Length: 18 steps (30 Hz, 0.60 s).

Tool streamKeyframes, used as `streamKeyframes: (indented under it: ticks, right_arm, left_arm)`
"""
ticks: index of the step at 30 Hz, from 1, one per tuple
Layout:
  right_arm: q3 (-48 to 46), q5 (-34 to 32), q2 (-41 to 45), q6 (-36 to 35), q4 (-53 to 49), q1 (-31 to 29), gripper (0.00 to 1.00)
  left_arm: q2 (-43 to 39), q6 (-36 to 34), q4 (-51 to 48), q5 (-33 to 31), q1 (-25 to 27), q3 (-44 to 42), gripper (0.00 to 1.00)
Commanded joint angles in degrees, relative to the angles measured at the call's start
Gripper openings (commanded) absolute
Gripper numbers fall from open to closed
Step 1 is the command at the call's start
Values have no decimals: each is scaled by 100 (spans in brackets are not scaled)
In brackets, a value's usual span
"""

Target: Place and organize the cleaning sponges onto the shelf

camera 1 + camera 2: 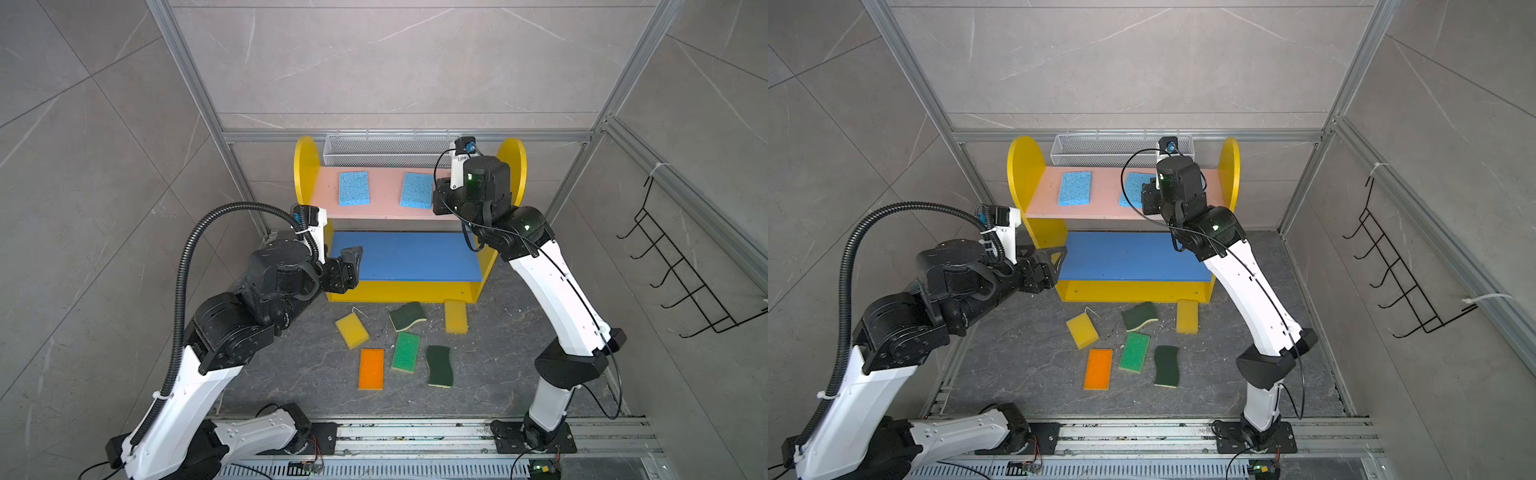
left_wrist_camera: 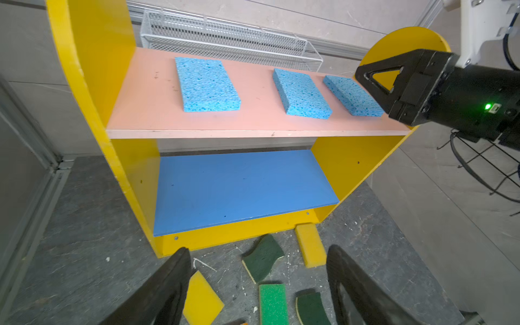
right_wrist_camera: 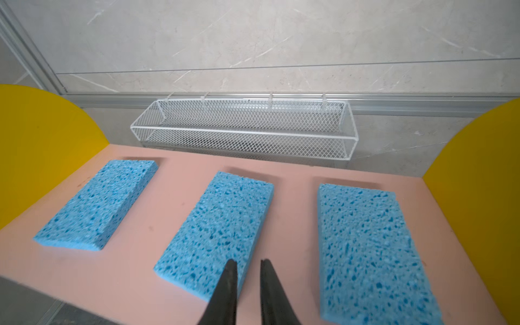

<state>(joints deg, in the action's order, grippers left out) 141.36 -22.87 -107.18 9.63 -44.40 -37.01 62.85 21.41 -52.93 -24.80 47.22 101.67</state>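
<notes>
The worktop (image 1: 299,386) carries the shelf (image 1: 305,166) at its 12 o'clock end. The shelf's pink board (image 1: 384,199) holds a row of three, seen best from the right wrist: the left blue sponge (image 3: 98,205), the middle blue sponge (image 3: 216,228) and the right blue sponge (image 3: 368,247). They lie flat and apart from one another. The blue board (image 1: 407,257) below is bare.

The right end effector (image 3: 248,264) hovers at the pink board's 6 o'clock edge, over the near corner of the middle blue sponge. Its jaws are narrow with a slit between them and hold nothing. The left end effector (image 2: 259,250) stands at 9 o'clock of the blue board, jaws wide and empty.

Six sponges lie loose at 6 o'clock of the shelf:
- the near yellow sponge (image 1: 351,330)
- the far yellow sponge (image 1: 456,316), touching the shelf's foot
- the orange sponge (image 1: 371,369)
- the bright green sponge (image 1: 406,352)
- two dark green ones (image 1: 408,316) and (image 1: 439,366)

The top row looks finished, so the step is probably clearing the right arm and starting the second row. Raise the right end effector before drawing it towards 6 o'clock, so a finger does not drag the middle blue sponge. The left end effector should take the near yellow sponge across its short sides with a soft squeeze. It should enter low under the pink board and set the sponge at the blue board's 9 o'clock end.
</notes>
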Motion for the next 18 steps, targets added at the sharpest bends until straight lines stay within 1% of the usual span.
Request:
streamKeyframes:
  ticks: [1,3,6,18]
  right_arm:
    - [651,249,-417,136,-599,121,19]
    - [1031,338,-640,121,-818,165,19]
    - [1328,406,-870,92,-1021,204,19]
    - [1348,297,-1059,63,-1022,325,19]
  left_arm:
    - [-115,-120,-74,-393,-11,24,77]
    - [-149,-111,-57,-423,-6,-21,77]
    - [-153,-136,-57,-495,-7,-46,77]
    - [-162,-134,-99,-588,-10,-118,76]
